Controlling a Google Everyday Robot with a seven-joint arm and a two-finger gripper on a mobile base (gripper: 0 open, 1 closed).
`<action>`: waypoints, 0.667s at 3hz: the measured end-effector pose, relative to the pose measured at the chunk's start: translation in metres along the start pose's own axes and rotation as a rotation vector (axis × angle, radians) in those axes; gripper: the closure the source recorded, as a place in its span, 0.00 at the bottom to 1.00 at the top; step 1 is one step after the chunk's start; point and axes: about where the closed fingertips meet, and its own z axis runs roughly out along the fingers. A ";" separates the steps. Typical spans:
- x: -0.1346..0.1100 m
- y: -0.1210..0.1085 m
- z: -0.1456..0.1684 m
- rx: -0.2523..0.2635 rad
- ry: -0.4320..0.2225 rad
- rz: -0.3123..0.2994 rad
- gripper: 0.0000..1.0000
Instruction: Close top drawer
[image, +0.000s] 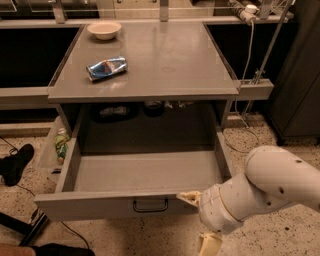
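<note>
The top drawer (100, 205) is a wide, deep grey metal drawer, pulled far out from under the grey table top (165, 65). Its inside looks empty but for a few dark things at the back. A small dark loop handle (150, 205) sits at the centre of its flat front. My gripper (199, 221) is at the bottom right, in front of the drawer's right end. It is open, with its two yellowish fingers spread apart. The upper fingertip (189, 197) rests at the top edge of the drawer front, right of the handle. The lower finger (209, 245) hangs below. The lower drawers are out of view.
A cream bowl (104, 30) and a crumpled blue drink can (106, 67) lie on the table top. A green bottle (61, 144) stands by the drawer's left side. A black shoe (15, 162) and cables lie on the floor at left. A dark cabinet (300, 75) stands at right.
</note>
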 end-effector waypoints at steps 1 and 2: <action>0.011 -0.021 0.019 -0.009 -0.031 0.000 0.00; 0.016 -0.042 0.034 -0.010 -0.040 -0.007 0.00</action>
